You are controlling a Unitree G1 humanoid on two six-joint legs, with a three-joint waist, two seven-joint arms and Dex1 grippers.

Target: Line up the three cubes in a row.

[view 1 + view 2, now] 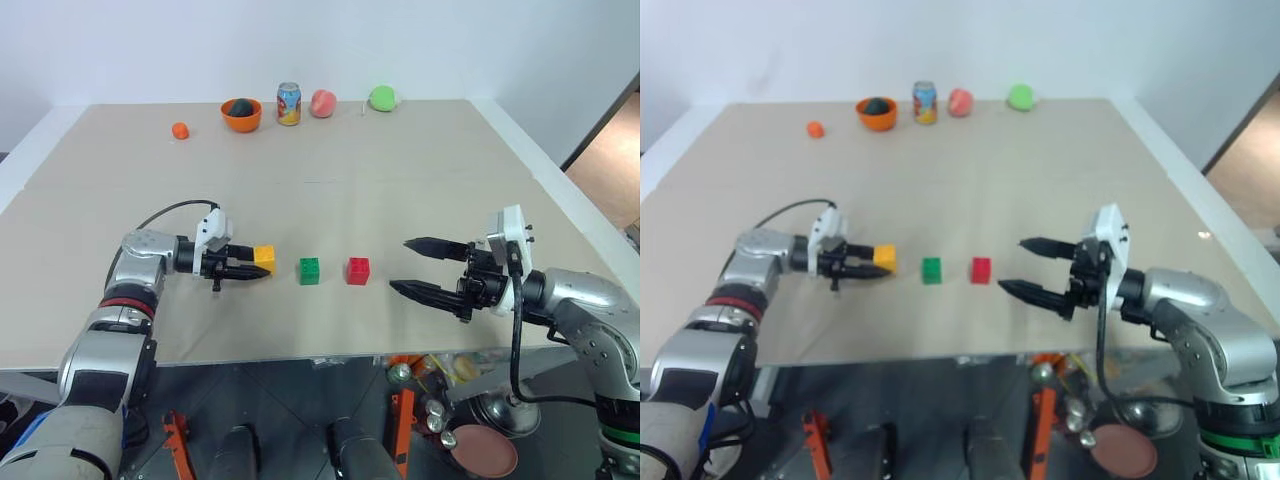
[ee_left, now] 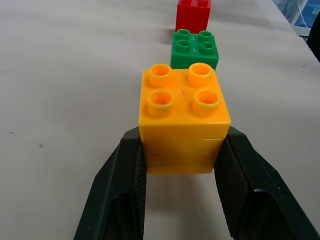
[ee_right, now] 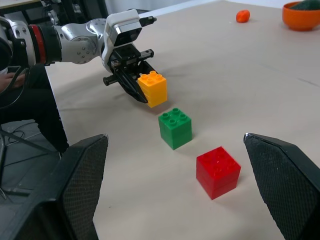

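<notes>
Beige tabletop (image 1: 330,150) set against a white wall, with three studded toy cubes near its front edge. The yellow cube (image 1: 264,258) sits on the left, pinched at its sides between the two black fingers of the left claw (image 1: 258,270), which reaches in level from the left; whether the cube rests on the surface or hangs just above it is hard to tell. Just to its right, with a small gap, is the green cube (image 1: 309,270), and a similar gap further right is the red cube (image 1: 358,270). All three lie close to a single left-to-right line, the yellow one slightly farther back. To the right of the red cube, apart from it, the right claw (image 1: 423,267) hovers with its fingers spread wide and nothing between them. Along the far edge stand a small orange ball (image 1: 180,130), an orange bowl (image 1: 241,114), a drink can (image 1: 289,103), a pink fruit (image 1: 322,103) and a green fruit (image 1: 382,97). The step in hand appears to be placing the yellow cube as the last of the row. Next it likely needs nudging slightly nearer into line, then releasing without knocking the green cube.
</notes>
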